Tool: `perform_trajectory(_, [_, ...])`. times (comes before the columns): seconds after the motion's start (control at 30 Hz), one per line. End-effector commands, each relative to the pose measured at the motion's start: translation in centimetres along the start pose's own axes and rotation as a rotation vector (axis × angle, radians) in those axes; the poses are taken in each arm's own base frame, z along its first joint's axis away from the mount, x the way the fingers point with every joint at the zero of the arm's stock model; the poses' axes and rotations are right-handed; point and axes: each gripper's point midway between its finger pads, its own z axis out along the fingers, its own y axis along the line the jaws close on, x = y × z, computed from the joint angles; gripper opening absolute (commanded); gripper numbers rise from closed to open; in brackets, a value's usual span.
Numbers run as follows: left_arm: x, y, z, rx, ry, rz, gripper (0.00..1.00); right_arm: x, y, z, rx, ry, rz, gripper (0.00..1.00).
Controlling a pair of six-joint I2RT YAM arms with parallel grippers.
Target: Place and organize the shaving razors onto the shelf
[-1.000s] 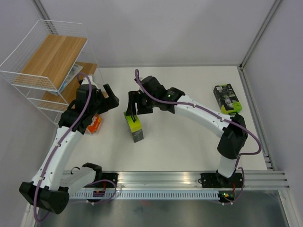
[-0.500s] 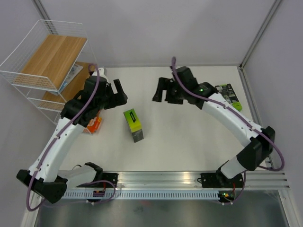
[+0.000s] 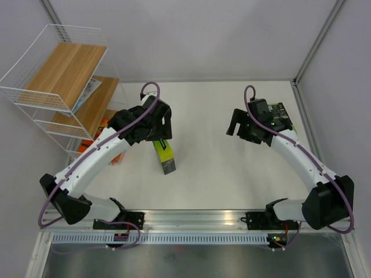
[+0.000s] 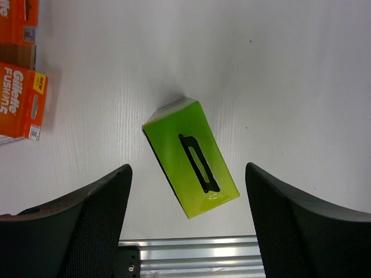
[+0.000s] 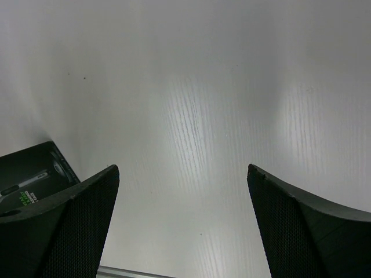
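A black razor box with a lime-green top stands upright mid-table. My left gripper hovers over it, open, and in the left wrist view the green top lies between and beyond the fingers, untouched. My right gripper is open over bare table. A second black-and-lime box lies behind it, partly covered by the arm. Orange boxes lie left near the shelf. A white-blue pack rests on the shelf's middle board.
The shelf stands in the far left corner against the wall. An aluminium rail runs along the near edge. Grey walls close the table at the back and right.
My right gripper has opened, left the green-topped box standing and pulled away to the right. My left arm has swung right until its gripper is over that box.
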Motion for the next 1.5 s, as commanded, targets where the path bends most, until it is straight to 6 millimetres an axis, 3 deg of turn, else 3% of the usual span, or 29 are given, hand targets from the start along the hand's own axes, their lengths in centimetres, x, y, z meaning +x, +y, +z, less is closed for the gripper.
perform_trajectory(0.0, [0.7,0.3,0.2,-0.064,0.015,-0.068,0.83,-0.5,0.5,0.5,-0.044,-0.022,-0.014,0.97])
perform_trajectory(0.23, [1.3,-0.1,1.6,-0.105,0.032,-0.086,0.81,0.9,1.5,1.6,-0.106,0.049,-0.029,0.96])
perform_trajectory(0.47, [2.2,0.0,3.0,-0.147,0.062,-0.063,0.74,2.2,0.8,2.2,-0.097,0.082,-0.028,0.96])
perform_trajectory(0.73, [2.6,0.1,3.5,-0.161,0.075,-0.054,0.50,2.7,0.7,2.7,-0.098,0.099,-0.023,0.95])
perform_trajectory(1.03, [3.4,0.3,3.5,-0.154,0.093,-0.060,0.47,2.7,0.6,2.7,-0.096,0.099,-0.024,0.95])
perform_trajectory(1.37, [3.5,-0.2,3.3,-0.137,0.103,-0.063,0.37,2.7,1.3,2.4,-0.127,0.106,-0.016,0.94])
perform_trajectory(1.47, [3.6,-0.2,3.4,-0.139,0.105,-0.065,0.20,2.9,1.2,2.5,-0.127,0.114,-0.016,0.93])
